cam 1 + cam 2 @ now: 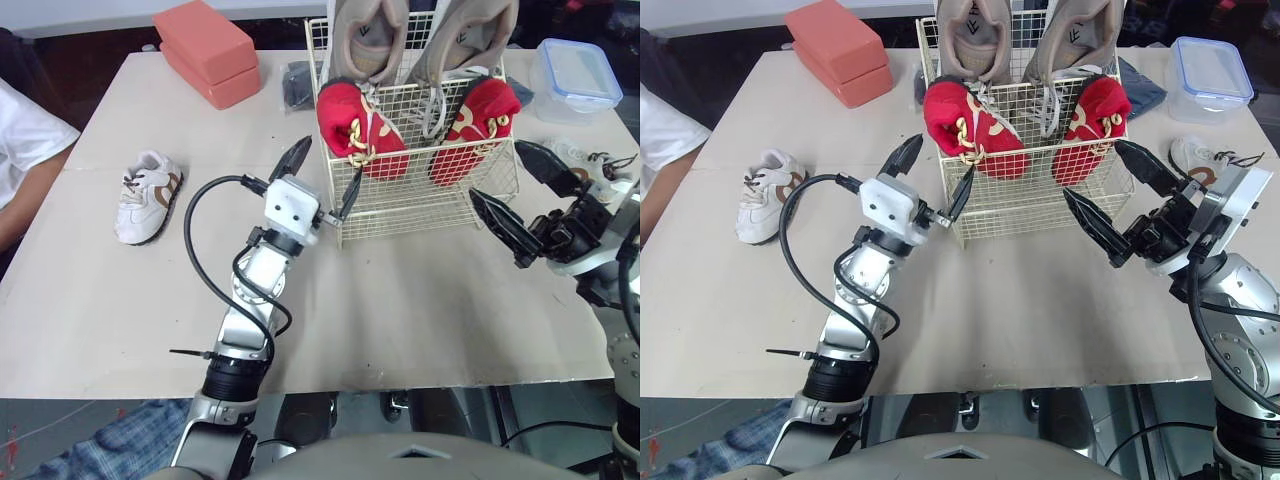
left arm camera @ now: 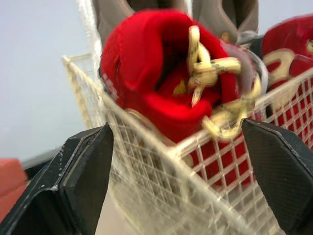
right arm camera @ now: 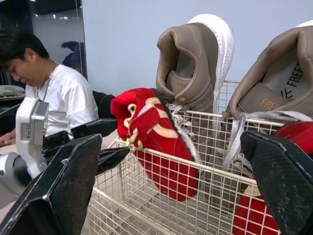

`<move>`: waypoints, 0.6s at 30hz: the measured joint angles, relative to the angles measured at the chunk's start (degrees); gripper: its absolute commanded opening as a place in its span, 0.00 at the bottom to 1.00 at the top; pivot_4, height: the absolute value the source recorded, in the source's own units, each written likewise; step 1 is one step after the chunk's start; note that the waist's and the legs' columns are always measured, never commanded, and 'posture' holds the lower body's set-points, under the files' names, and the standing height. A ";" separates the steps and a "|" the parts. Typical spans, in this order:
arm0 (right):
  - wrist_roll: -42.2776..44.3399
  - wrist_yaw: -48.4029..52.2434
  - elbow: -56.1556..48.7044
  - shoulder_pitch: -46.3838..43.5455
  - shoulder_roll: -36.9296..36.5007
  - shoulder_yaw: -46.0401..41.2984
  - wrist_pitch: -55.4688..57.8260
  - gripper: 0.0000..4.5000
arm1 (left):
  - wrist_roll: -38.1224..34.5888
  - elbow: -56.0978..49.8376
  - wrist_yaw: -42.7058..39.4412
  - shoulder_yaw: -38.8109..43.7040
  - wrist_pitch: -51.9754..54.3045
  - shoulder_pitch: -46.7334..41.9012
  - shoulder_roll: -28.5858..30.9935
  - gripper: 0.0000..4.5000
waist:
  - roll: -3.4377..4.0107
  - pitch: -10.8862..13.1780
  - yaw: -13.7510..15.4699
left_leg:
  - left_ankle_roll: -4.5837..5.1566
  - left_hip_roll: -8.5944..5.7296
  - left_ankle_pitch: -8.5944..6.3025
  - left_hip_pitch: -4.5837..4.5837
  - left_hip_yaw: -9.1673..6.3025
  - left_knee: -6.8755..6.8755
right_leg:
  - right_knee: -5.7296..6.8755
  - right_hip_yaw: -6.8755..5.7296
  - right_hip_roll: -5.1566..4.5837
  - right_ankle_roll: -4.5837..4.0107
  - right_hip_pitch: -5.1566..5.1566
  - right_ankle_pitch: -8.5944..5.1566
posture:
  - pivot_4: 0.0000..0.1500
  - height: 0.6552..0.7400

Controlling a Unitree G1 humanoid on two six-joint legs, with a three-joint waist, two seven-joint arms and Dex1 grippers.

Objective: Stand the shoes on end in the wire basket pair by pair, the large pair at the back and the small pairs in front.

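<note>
Left gripper, spread wide and empty, straddles a front corner of the wire basket just under a red shoe, while the right gripper, equally spread and empty, hovers near the opposite front corner.

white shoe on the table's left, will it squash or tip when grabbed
The white shoe looks small and soft-sided, so probably light and apt to squash under a pinch. It sits flat on its sole on the table, so a push would likely slide it, not tip it.
</note>
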 measured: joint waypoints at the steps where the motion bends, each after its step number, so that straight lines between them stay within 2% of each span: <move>1: -0.01 0.12 0.09 0.00 -0.14 -0.04 0.00 1.00 | -0.46 -0.67 -0.47 0.08 0.57 0.39 0.48 0.99 | 0.00 0.00 0.00 | 0.00 0.00 0.00 0.00 0.01 0.00 | 0.00 0.00 0.00 0.00 0.00 0.00 | 1.00 0.36; 5: -0.52 1.45 2.25 -0.04 -1.55 -0.20 -0.01 1.00 | -4.32 -4.33 -3.70 0.53 4.27 1.88 2.74 0.99 | -0.04 0.04 -0.07 | 0.01 0.00 -0.01 -0.03 0.01 -0.01 | -0.03 0.01 0.00 0.00 -0.02 -0.01 | 1.00 0.36; 8: -2.23 6.12 6.21 -0.16 -6.32 -0.50 -0.10 1.00 | -12.81 -9.66 -10.46 3.37 9.86 3.58 8.95 0.99 | -0.02 0.07 -0.07 | 0.01 0.00 -0.01 -0.06 0.05 -0.12 | -0.02 0.05 0.00 -0.03 -0.13 -0.01 | 1.00 0.36; 11: -4.03 10.58 10.06 -0.79 -9.32 -0.34 -0.20 1.00 | -22.37 -13.15 -14.37 6.97 16.72 3.50 11.78 0.99 | -0.04 0.08 0.07 | 0.01 0.00 -0.01 -0.07 0.04 -0.12 | -0.04 0.04 -0.01 -0.02 -0.13 -0.01 | 1.00 0.36; 16: -8.89 17.60 17.18 -4.23 -14.05 2.11 -1.16 1.00 | -32.07 -13.14 -21.80 10.70 23.21 2.39 17.62 0.99 | -0.13 0.17 0.03 | 0.01 -0.04 -0.01 -0.07 0.05 -0.13 | -0.06 0.04 0.00 -0.01 -0.14 -0.02 | 1.00 0.36; 18: -11.26 20.78 20.45 -6.71 -16.12 3.98 -1.91 1.00 | -37.81 -13.17 -24.94 13.46 28.08 0.86 22.08 0.99 | -0.13 0.25 -0.10 | 0.01 -0.02 -0.01 -0.07 0.06 -0.16 | -0.04 0.06 0.03 -0.01 -0.18 -0.02 | 1.00 0.36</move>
